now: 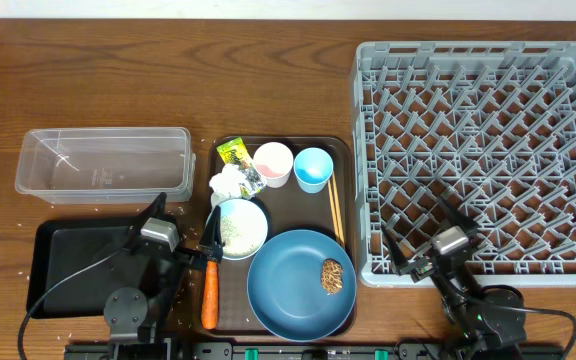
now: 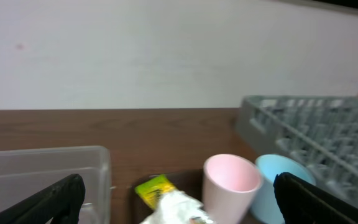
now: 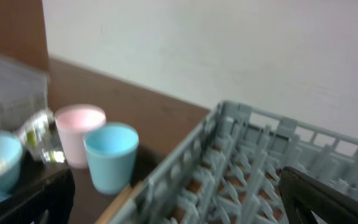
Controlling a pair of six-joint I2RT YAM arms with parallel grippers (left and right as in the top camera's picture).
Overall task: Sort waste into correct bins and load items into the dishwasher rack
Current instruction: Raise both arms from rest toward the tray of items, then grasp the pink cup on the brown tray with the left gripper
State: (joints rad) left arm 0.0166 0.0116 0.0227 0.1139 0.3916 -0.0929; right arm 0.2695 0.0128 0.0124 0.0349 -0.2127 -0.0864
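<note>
Nothing looks sorted or loaded yet. The tray (image 1: 293, 205) in the middle of the worktop (image 1: 268, 70) carries all the waste and dishes.

- **Far left corner:** the wrapper (image 1: 233, 151), with the paper (image 1: 230, 182) just nearer.
- **Far middle:** the pink cup (image 1: 272, 164) and blue cup (image 1: 313, 169), side by side.
- **Right side:** the chopsticks (image 1: 334, 208), lying along it.
- **Left middle:** the bowl (image 1: 262, 235), holding rice (image 1: 238, 228).
- **Near right:** the plate (image 1: 283, 285), with the lump (image 1: 333, 276) on it.
- **Near left edge:** the carrot (image 1: 209, 293), lying along it.

The rack (image 1: 478, 48) stands just right of the tray. The tub (image 1: 103, 133) is off its far left, and the black tray (image 1: 73, 265) off its near left.

The left end effector (image 1: 181, 225) hovers at the tray's left edge beside the bowl, jaws spread wide and empty. The right end effector (image 1: 423, 232) hangs off the tray's right side over the rack's near corner, equally wide and empty.

How each thing will likely handle:

- **Wrapper:** nearly weightless and crinkly, best pinched at a raised edge.
- **Paper:** soft, and should squash into any grip.
- **Carrot:** firm and slim, so close across its middle.
- **Cups:** light and smooth; one finger inside the rim should serve.
- **Chopsticks:** thin and liable to roll.
- **Plate:** stiff, flat and probably the heaviest piece. Only its rim offers a hold (and the lump should come off first).
- **Rice:** loose, so tipping the bowl looks wiser than picking.
</note>
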